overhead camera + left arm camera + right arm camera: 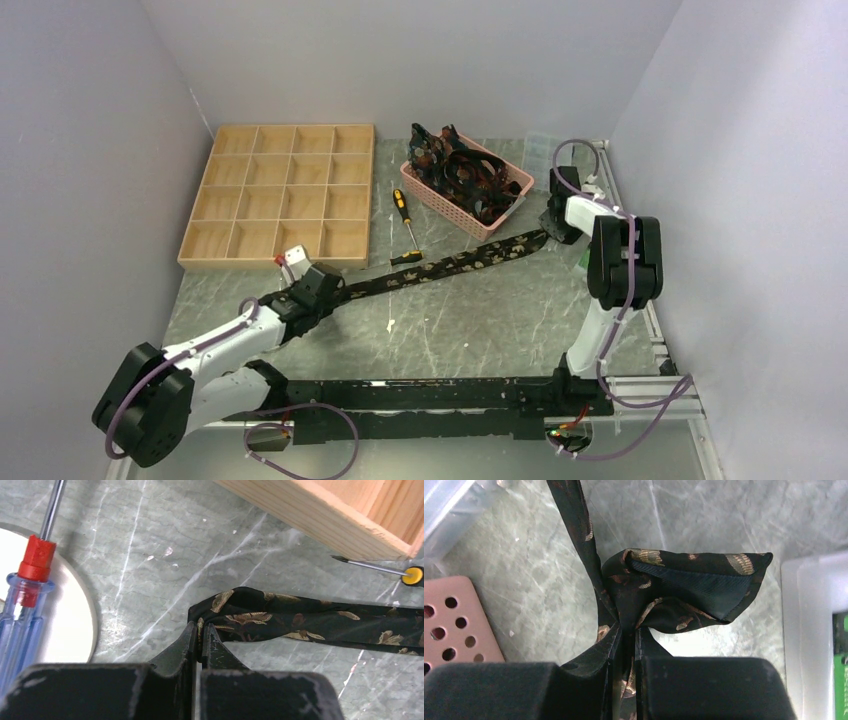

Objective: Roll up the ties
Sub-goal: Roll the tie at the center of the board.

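Black fabric scattered with tan-gold leaves is caught at both ends. The left gripper (201, 630) has its jaws pressed almost together on the narrow end of a necktie (310, 622). The right gripper (625, 637) is clamped tight on the bunched wide end, which folds over to show its dark ribbed lining.

Between the two, the necktie lies in a diagonal line across the grey-green marbled table (480, 330). It runs from the left gripper at the front left to the right gripper at the back right.

A blue clear-handled screwdriver (22, 610) with a red collar rests across a white disc (70, 630) just beside the left gripper. A yellow-handled screwdriver (405, 222) lies just behind the necktie's middle.

Further back, a pink perforated basket (432, 198) near the right gripper holds a tangled heap of dark ties (465, 170). A wooden compartment tray (280, 195) sits at the back left, its near corner close to the left gripper.
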